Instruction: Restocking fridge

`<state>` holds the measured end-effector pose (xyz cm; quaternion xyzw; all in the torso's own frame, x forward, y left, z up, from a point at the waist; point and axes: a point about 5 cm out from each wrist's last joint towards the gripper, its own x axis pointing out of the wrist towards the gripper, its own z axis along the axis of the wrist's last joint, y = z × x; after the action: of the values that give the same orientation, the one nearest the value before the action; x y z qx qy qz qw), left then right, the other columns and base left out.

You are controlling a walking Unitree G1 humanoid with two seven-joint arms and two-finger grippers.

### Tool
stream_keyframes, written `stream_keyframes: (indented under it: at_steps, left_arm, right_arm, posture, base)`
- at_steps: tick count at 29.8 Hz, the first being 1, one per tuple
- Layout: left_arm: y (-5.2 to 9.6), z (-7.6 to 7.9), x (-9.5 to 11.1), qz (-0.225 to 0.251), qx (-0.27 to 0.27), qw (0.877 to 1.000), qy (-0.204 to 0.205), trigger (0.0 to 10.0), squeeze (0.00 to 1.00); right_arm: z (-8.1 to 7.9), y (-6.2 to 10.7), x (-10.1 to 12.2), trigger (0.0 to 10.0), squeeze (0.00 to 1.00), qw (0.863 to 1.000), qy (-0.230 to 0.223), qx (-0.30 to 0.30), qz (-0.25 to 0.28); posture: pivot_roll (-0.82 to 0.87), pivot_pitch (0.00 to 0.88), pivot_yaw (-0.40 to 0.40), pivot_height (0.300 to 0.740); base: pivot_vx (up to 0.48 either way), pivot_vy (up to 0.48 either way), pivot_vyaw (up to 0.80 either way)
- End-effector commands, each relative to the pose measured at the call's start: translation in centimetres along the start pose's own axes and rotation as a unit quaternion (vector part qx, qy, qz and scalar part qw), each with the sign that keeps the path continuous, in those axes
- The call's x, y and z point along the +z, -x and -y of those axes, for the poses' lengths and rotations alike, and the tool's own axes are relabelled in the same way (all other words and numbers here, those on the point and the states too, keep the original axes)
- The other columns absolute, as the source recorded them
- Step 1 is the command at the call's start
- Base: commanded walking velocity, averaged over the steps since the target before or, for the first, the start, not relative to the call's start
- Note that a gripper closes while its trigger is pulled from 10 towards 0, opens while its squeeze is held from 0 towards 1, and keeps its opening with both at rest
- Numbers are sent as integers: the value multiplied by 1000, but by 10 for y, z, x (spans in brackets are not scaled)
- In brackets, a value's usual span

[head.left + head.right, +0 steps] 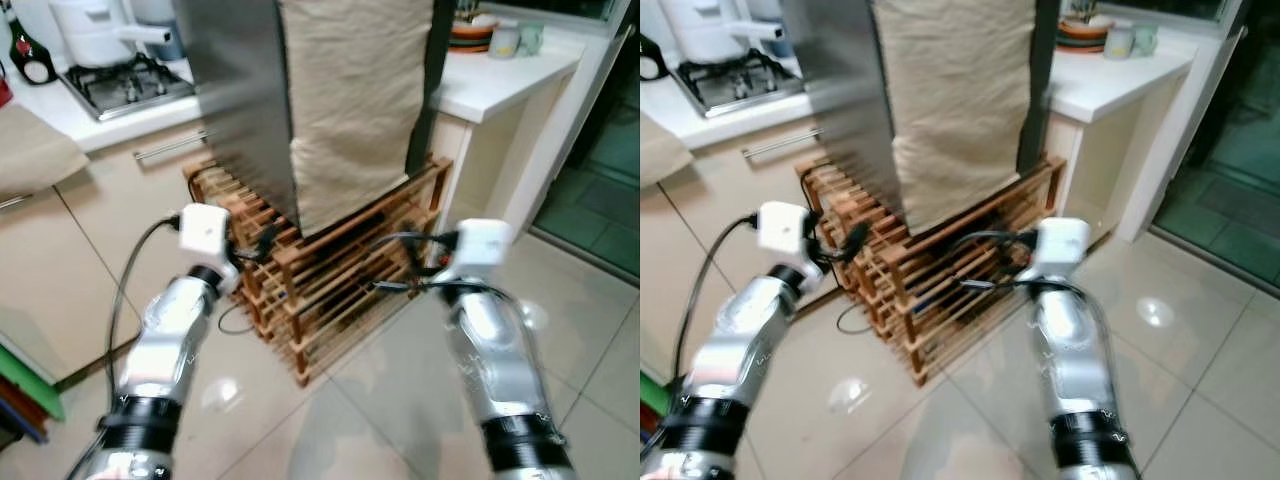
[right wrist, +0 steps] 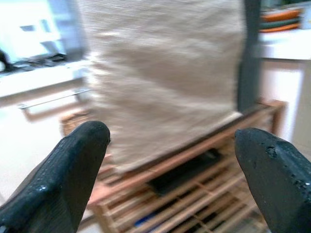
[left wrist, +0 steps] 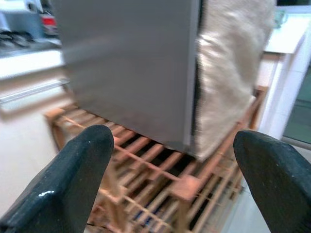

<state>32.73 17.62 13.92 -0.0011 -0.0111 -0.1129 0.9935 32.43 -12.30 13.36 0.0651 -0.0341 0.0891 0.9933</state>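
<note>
Steel-grey, the fridge (image 1: 240, 100) stands tall straight ahead on its wooden rack (image 1: 330, 270), cloth (image 1: 355, 100) draped down its front, both my left gripper (image 3: 170, 184) and right gripper (image 2: 170, 179) spread wide and empty, about equally near.

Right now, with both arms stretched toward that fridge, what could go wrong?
The beige cloth hangs over the fridge front, so a gripper might snag it while reaching for the door. The fridge stands on a slatted wooden rack; the open left gripper and right gripper could catch between slats. The blurred views may spoil aim.
</note>
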Motion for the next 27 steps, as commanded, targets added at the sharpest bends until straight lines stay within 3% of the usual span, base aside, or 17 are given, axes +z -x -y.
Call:
stream_keyframes:
  at_steps: [1,12,15,17,18,20,24,27]
  left_arm:
    - [-5,12,6,4,-22,1000,2,10000,0]
    - [-15,30,12,0,-62,998,1,10000,0]
    - [-15,27,0,-30,-46,998,12,10000,0]
    - [-11,18,-15,-53,-13,998,23,10000,0]
    - [-5,15,-27,-68,5,997,47,10000,0]
    - [0,14,-33,-73,14,995,65,10000,0]
    - [4,17,-34,-59,14,997,57,10000,0]
    - [3,18,-23,-17,10,996,92,10000,0]
  right_arm:
    - [13,2,-2,10000,35,1000,3,-22,-5]
    - [14,-11,-3,10000,55,1000,-2,-24,-8]
    - [21,-10,7,10000,59,999,18,-34,11]
    - [32,-4,5,10000,51,998,24,-62,14]
    - [44,4,-1,10000,43,995,27,-90,9]
    - [52,11,-6,10000,43,993,29,-111,3]
    - [54,20,-15,10000,43,993,41,-108,-9]
    - [48,20,-19,10000,39,995,45,-84,-24]
  posture:
    - [-114,0,58,740]
    - [-87,0,65,740]
    - [-119,0,77,740]
    - [-124,0,70,740]
    - [-119,0,53,740]
    - [-118,0,38,740]
    - [-114,0,13,740]
    - [-116,0,7,740]
  base:
    - [0,480,-719]
    - [0,480,-713]
    - [0,480,-688]
    - [0,240,-713]
    - [0,0,0]
    - [0,0,0]
    - [0,0,0]
    - [149,0,0]
